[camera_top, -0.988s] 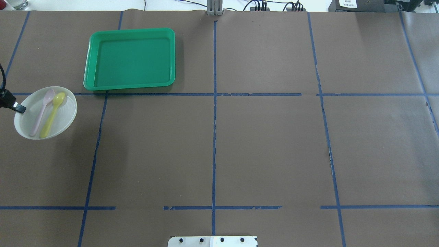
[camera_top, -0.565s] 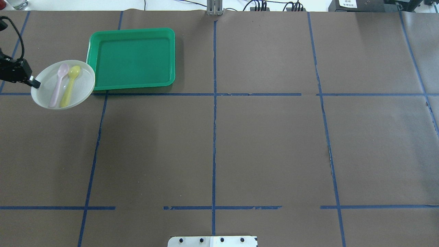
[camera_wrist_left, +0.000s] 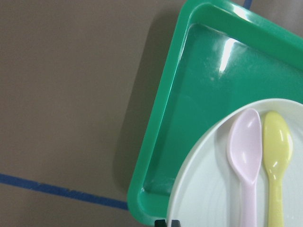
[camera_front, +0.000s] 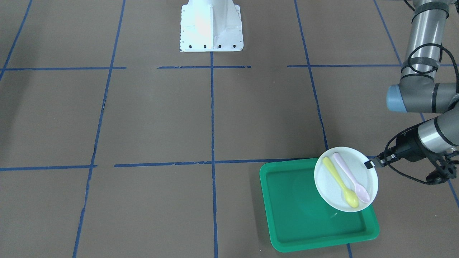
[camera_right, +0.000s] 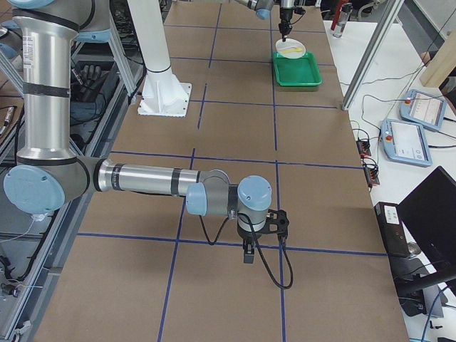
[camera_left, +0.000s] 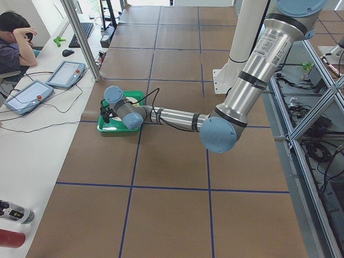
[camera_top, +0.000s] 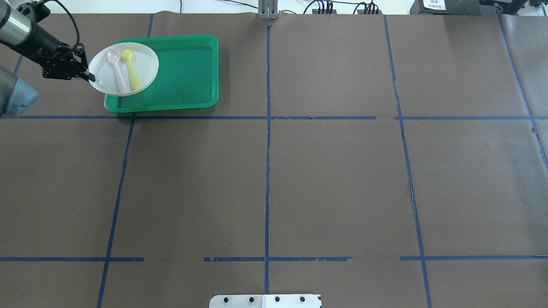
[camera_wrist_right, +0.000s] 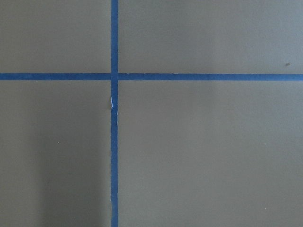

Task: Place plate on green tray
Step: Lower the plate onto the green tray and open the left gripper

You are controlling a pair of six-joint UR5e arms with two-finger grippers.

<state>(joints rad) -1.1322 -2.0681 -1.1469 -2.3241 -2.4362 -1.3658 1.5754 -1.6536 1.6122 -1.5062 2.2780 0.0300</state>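
Now the left end effector (camera_top: 89,77) grips the plate (camera_top: 145,64) by its rim, overhanging the green tray (camera_top: 192,72) at left. Shift right, keep level, then lower.

Both arms look alike to me: brushed silver tubes with pale blue-grey caps on the joints. The left arm (camera_front: 426,21) wears a looped black cable (camera_front: 420,61) and a white printed label (camera_left: 272,45), too small to read. The left tool (camera_top: 90,77) is black, as the right arm (camera_right: 142,178) seems to end. The white pedestal (camera_front: 211,25) has dark screws (camera_front: 204,46).
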